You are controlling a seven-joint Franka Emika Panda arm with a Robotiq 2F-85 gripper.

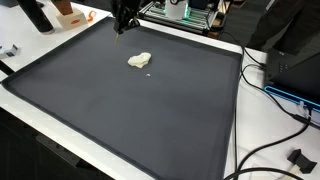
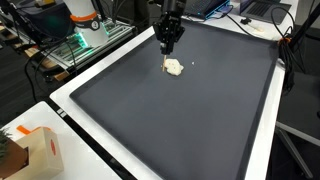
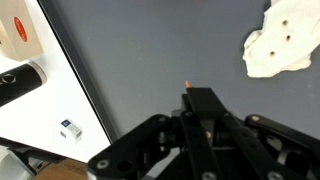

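Observation:
My black gripper (image 1: pixel 124 27) (image 2: pixel 167 44) hangs low over the far part of a dark grey mat (image 1: pixel 130 110) (image 2: pixel 180 110). In the wrist view its fingers (image 3: pixel 200 103) are closed on something thin, and a tiny orange speck (image 3: pixel 188 85) shows at their tips; I cannot tell what it is. A crumpled cream-white lump with small holes (image 1: pixel 139 61) (image 2: pixel 174 67) (image 3: pixel 280 40) lies on the mat just ahead of the fingertips, apart from them. A tiny white speck (image 1: pixel 150 73) lies beside the lump.
A white table border (image 1: pixel 240 110) (image 2: pixel 75 110) frames the mat. An orange-and-white box (image 3: pixel 15 35), a black cylinder (image 3: pixel 20 82) and a small white block (image 3: pixel 70 128) lie on the border. A cardboard box (image 2: pixel 40 150) and black cables (image 1: pixel 280 100) flank the table.

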